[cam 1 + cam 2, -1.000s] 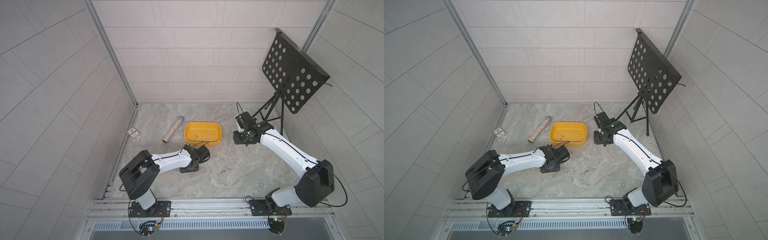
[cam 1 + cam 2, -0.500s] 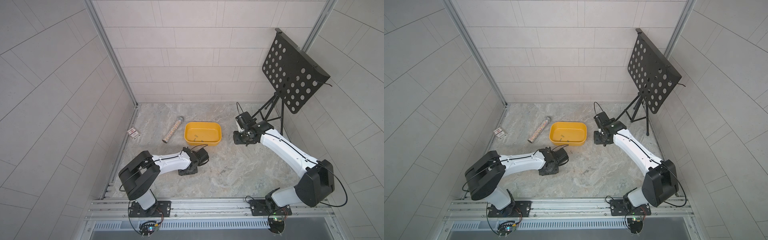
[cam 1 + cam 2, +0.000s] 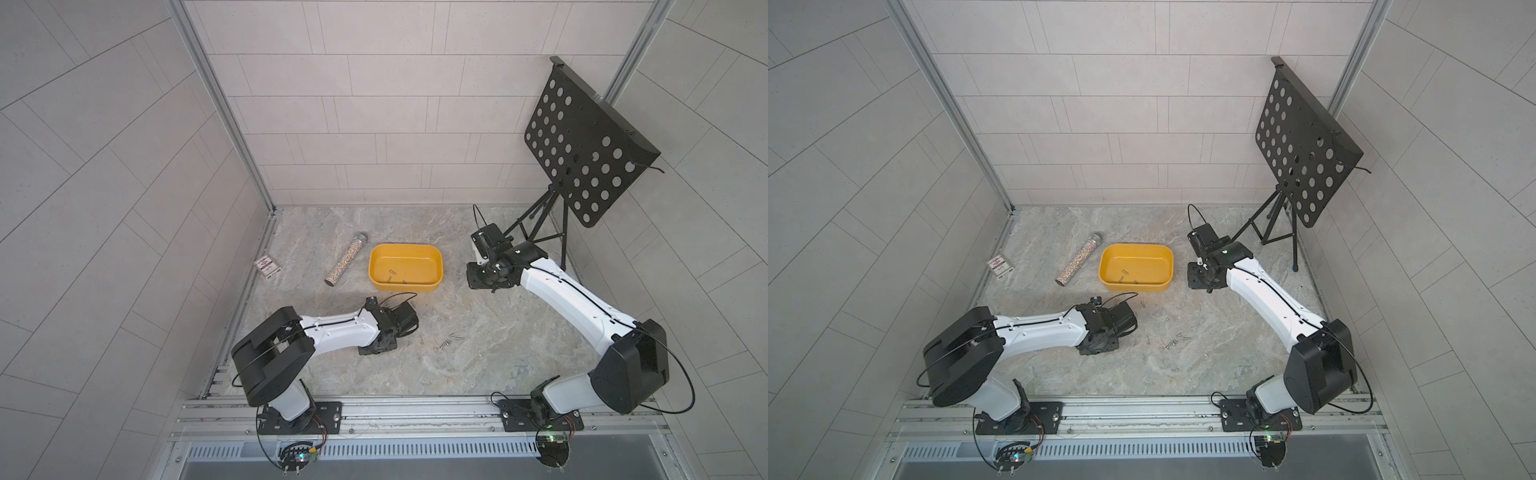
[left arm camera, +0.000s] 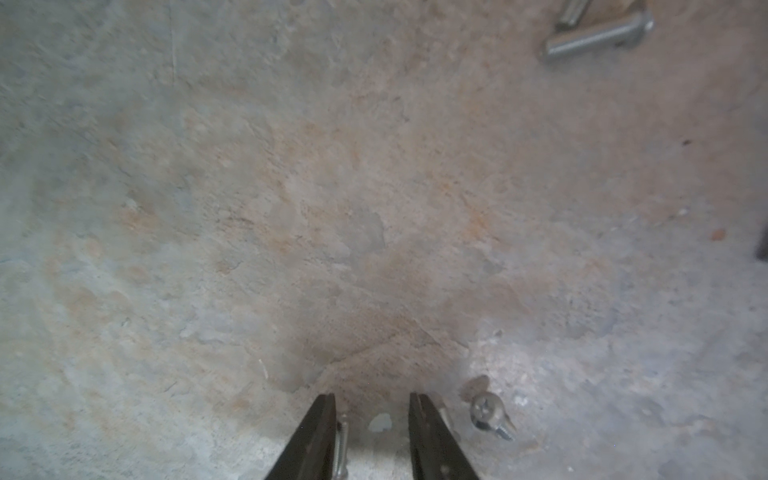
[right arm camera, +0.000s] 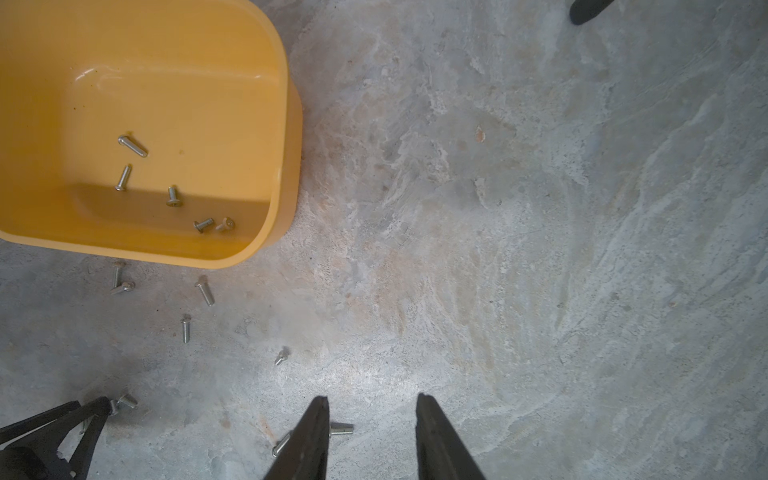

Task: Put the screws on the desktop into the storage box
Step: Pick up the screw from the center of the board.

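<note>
**Left fingers** [image 4: 320, 436]: recorded low over the bench [image 4: 374, 187], parted by a narrow gap, with nothing clamped between them. A thin silver sliver was seen against the inner edge of one finger. Whether it was a screw could not be told. Of the screws [image 4: 488, 413], one was noted just outside the opposite finger.

**Right fingers** [image 5: 307, 440]: recorded apart and empty, held above the bench near the yellow box [image 5: 282, 124]. One screw was seen just beside a finger, outside the gap.

**Yellow box:** set on the bench between the two arms. Five screws were counted inside. More were scattered on the bench close to its front wall and in a loose cluster [image 3: 449, 340] nearer the arm bases. The job was judged partly done.

**Sundries:** glitter tube [image 3: 347, 259], small card box [image 3: 267, 266] and black perforated stand [image 3: 582, 141], none belonging to the job.

**Hazards, as judged:**
- The left fingers could close on bare bench, since the nearest screw lay outside the gap.
- That screw could be knocked aside or rolled away by a finger's outer face.
- So small a screw could be pinched off-centre and dropped short of the box.
- The box could be shoved when screws hard against its wall are reached for.
</note>
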You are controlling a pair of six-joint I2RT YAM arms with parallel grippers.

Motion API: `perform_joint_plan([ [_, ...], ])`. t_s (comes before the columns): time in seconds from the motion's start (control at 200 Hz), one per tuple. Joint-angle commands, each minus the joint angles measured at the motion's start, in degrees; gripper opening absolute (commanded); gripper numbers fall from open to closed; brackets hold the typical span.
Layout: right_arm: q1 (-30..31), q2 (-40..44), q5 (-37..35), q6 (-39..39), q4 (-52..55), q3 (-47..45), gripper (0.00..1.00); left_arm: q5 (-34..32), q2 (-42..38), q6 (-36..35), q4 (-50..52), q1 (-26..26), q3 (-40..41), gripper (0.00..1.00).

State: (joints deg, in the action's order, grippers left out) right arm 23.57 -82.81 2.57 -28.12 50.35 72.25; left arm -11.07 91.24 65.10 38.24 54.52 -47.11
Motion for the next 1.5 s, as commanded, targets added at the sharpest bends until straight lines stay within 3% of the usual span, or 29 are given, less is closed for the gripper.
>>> perform_joint_plan([
  [0.0, -0.2, 1.4, 0.0, -0.1, 1.2, 0.0, 0.39, 2.8, 1.1, 0.8, 3.3, 0.5, 3.2, 0.35],
  [0.365, -0.2, 1.3, 0.3, -0.4, 1.3, 0.1, 0.38, 3.9, -1.5, 1.7, 3.2, 0.7, 7.4, 0.3],
  [1.111, -0.1, 1.2, 0.8, -0.5, 1.4, 0.4, 0.35, 4.7, -0.2, 1.1, 2.5, 1.0, 7.6, 0.08],
  [1.496, -0.1, 0.6, 0.9, -0.4, 1.6, 1.4, 0.35, -0.3, -6.6, -2.2, 14.2, 1.2, -2.1, 0.04],
])
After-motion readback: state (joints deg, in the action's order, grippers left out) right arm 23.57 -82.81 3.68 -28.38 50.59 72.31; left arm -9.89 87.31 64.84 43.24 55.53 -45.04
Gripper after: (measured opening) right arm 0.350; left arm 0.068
